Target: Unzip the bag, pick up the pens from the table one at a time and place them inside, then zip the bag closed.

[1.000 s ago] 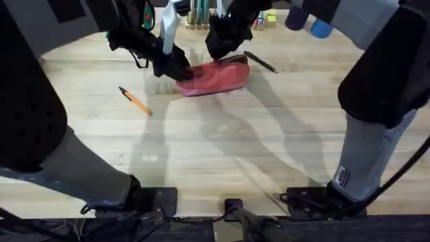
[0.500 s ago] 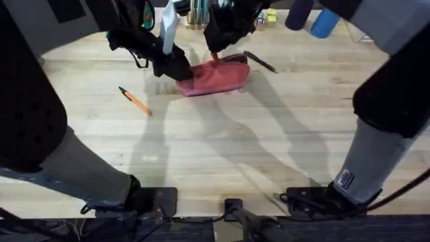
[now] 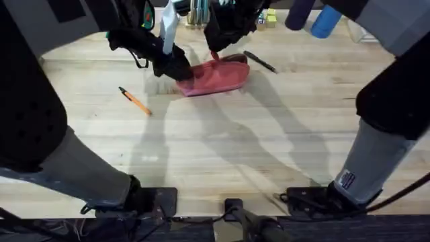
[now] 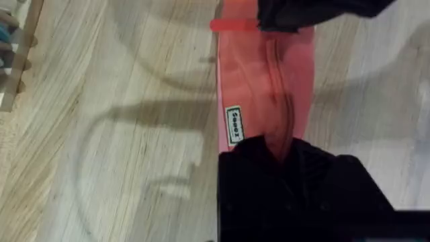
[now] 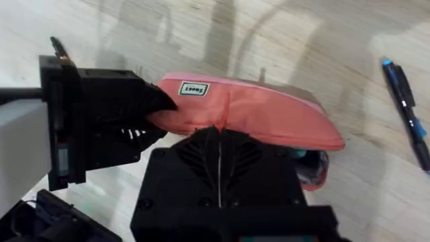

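The soft salmon-pink fabric pouch (image 3: 216, 76) lay far back on the pale wooden plank table (image 3: 222, 148). The left gripper (image 3: 180, 71) pinched its end; the right gripper (image 5: 220, 128), fingers together, apparently held the zipper pull. An orange pen (image 3: 135, 101) lay apart.

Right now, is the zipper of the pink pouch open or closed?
Partly open. In the right wrist view the pink pouch gapes at one end, its dark inside showing; the right gripper pinches the zipper pull.
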